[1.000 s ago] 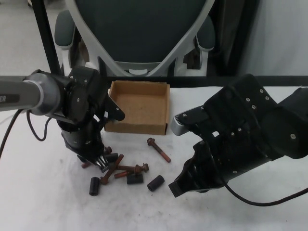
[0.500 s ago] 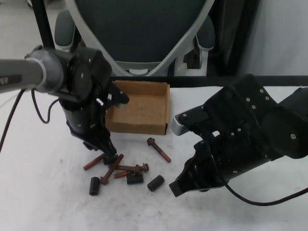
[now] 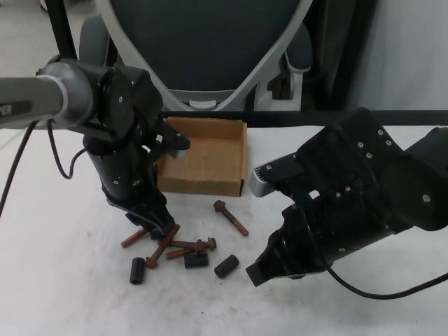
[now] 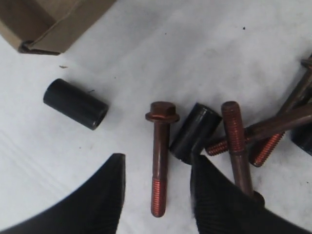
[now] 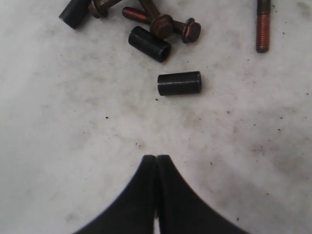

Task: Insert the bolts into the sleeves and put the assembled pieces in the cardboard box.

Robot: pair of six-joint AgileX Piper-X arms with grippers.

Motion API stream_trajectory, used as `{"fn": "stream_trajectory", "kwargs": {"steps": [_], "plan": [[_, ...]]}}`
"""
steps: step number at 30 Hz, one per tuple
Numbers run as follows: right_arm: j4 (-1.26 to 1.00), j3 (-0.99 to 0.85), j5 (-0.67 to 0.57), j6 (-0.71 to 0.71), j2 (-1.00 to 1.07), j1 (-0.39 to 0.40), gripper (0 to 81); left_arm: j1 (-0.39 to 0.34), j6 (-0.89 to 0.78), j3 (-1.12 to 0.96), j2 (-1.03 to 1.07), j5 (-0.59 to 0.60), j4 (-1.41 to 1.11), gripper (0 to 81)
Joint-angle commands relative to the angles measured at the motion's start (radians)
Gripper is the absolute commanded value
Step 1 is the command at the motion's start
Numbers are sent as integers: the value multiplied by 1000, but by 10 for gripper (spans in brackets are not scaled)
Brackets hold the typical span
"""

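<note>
My left gripper [image 3: 159, 228] hangs open just above the white bench in front of the cardboard box [image 3: 201, 186]. In the left wrist view its fingers [image 4: 109, 195] stand on either side of a copper bolt [image 4: 160, 146] lying flat, without touching it. One black sleeve [image 4: 196, 132] rests beside that bolt and another sleeve [image 4: 75, 104] lies nearer the box corner [image 4: 51, 22]. My right gripper [image 5: 157, 163] is shut and empty, hovering short of a lone sleeve [image 5: 179, 83]. More bolts [image 3: 190, 245] and sleeves [image 3: 226, 266] lie scattered between the arms.
A single bolt [image 3: 231, 218] lies apart near the box's right corner, and a sleeve [image 3: 137, 270] sits at the pile's near left. The box stands open at the back of the bench. An office chair [image 3: 203, 49] stands behind the bench.
The left arm has lifted off the pile and shifted slightly right, uncovering a bolt on the left of the pile. The right arm has not moved.
</note>
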Motion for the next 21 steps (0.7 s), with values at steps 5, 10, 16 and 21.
{"fn": "stream_trajectory", "kwargs": {"steps": [5, 10, 16, 21], "plan": [[26, -15, -6, 0, 0, 1, 2, -5, -9, -9, -3, 0, 10, 411], [36, -13, -6, 9, 2, 1, 2, -5, -7, -9, 27, 0, 18, 411], [44, -13, -6, 9, 2, 1, 2, -5, -7, -9, 108, 0, 1, 411], [40, -13, 35, 9, 2, 1, 2, -5, -9, -9, 146, 0, -46, 405]]}}
